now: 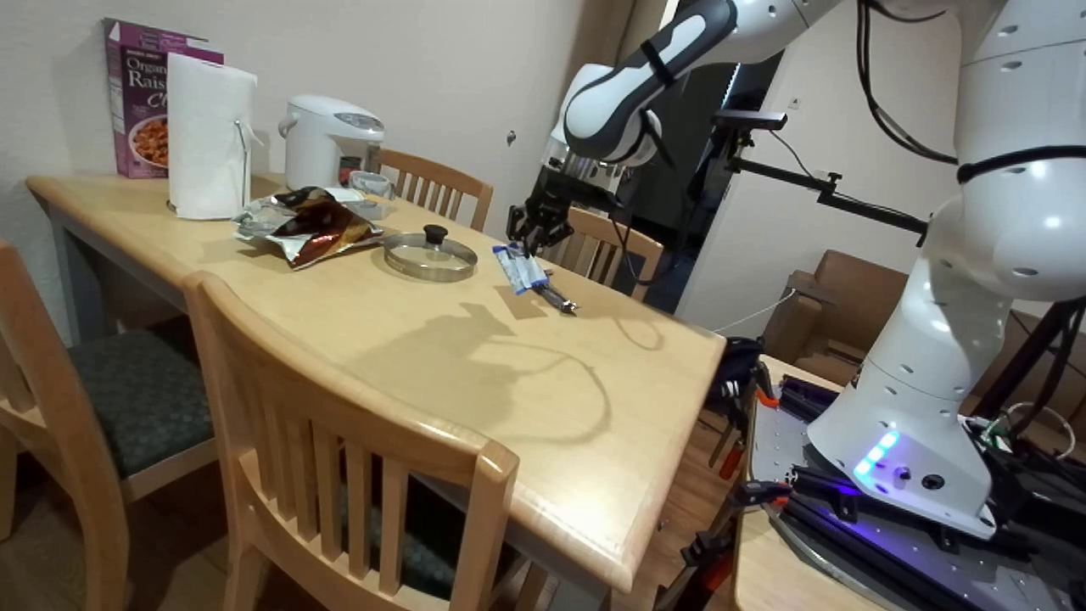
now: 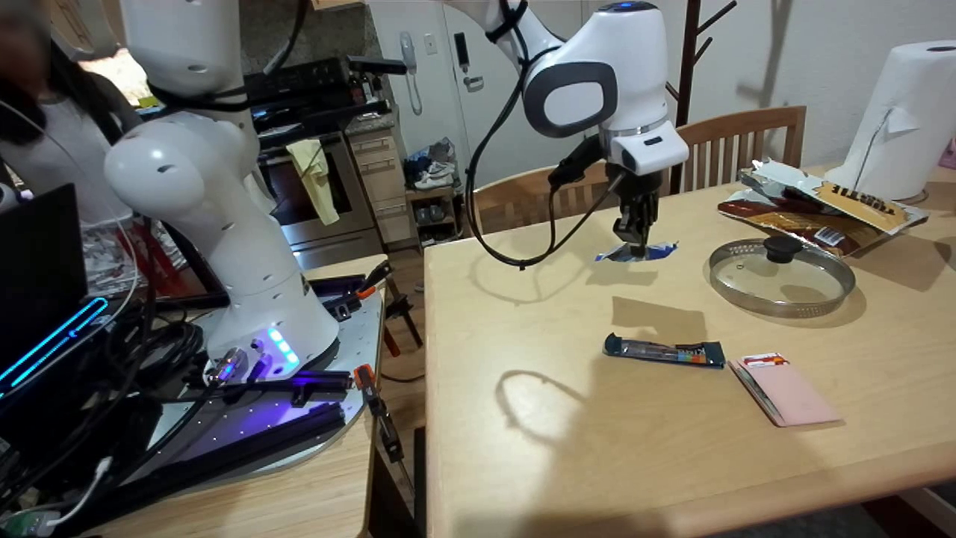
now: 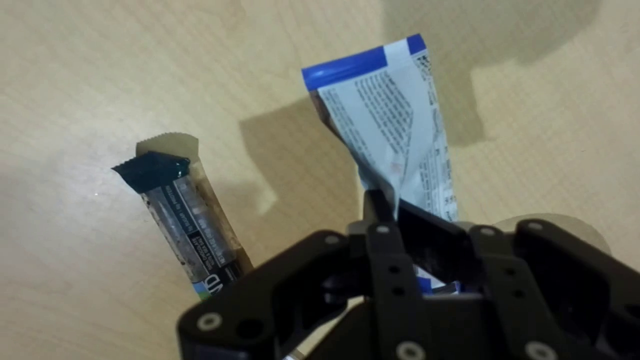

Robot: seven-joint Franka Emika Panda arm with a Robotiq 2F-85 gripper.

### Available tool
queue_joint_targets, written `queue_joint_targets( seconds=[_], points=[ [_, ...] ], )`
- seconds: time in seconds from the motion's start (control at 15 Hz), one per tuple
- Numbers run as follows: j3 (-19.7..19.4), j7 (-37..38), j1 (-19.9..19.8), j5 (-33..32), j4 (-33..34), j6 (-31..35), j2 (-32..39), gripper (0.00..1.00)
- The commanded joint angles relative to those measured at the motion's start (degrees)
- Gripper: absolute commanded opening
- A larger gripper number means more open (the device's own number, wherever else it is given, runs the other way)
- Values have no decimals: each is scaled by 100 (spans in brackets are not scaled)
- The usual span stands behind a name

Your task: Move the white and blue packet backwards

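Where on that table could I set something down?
The table is bare between its robot-side edge and the dark bar, and between the glass lid and the near slatted chair. It's crowded around the crumpled wrapper, paper towel roll and white jug. I'd avoid the gripper, which holds the white and blue packet.

The white arm [image 1: 1027, 204] rises from its base [image 1: 912, 424], where a strip of blue light [image 1: 876, 454] glows, and runs up past the top edge in both exterior views. Its forearm [image 1: 689, 38] slopes down to the wrist [image 2: 648, 149], from which the black gripper [image 3: 395, 210] hangs, its fingers [image 3: 385, 247] pointing down and close together in a pinch.
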Motion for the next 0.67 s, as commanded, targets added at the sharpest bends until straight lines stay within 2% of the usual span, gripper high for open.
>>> queue_joint_targets(
  seconds=[0.0,0.6],
  points=[
    [57,-128,-149,250,-124,122,3,1],
    [36,-343,-400,324,-268,104,79,1]
  ],
)
